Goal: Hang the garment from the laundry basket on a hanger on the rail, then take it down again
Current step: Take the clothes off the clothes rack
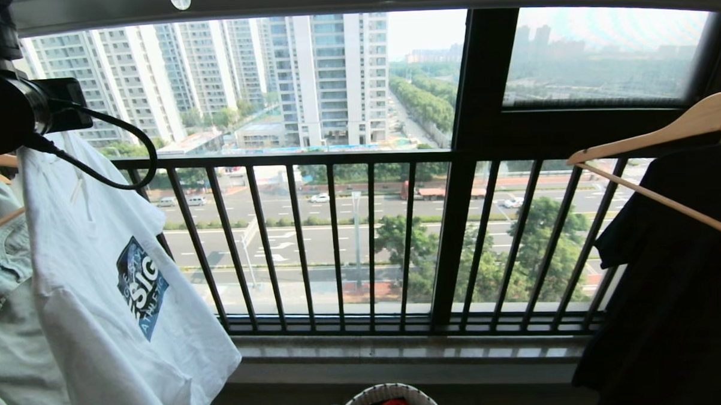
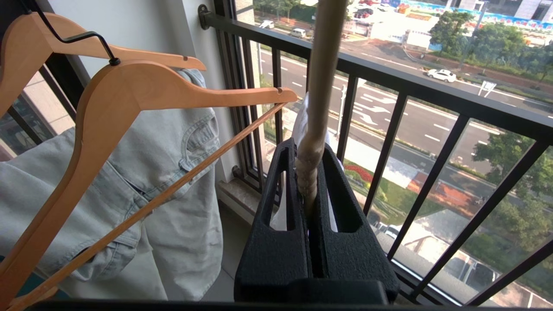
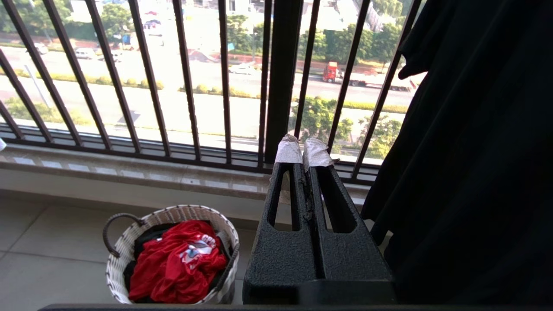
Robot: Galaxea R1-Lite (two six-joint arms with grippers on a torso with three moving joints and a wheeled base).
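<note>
pinching the hanger (image 2: 317, 108), left gripper (image 2: 309, 172) holds up the garment (image 1: 112, 307) reading "athletic"; right gripper (image 3: 302, 153) pressed together.

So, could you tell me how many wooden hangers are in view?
4: front hanger and rear hanger at the left by the denim garment, a third hanger at the right by the black garment, and the hanger pinched in the left gripper. Others may be hidden.
</note>
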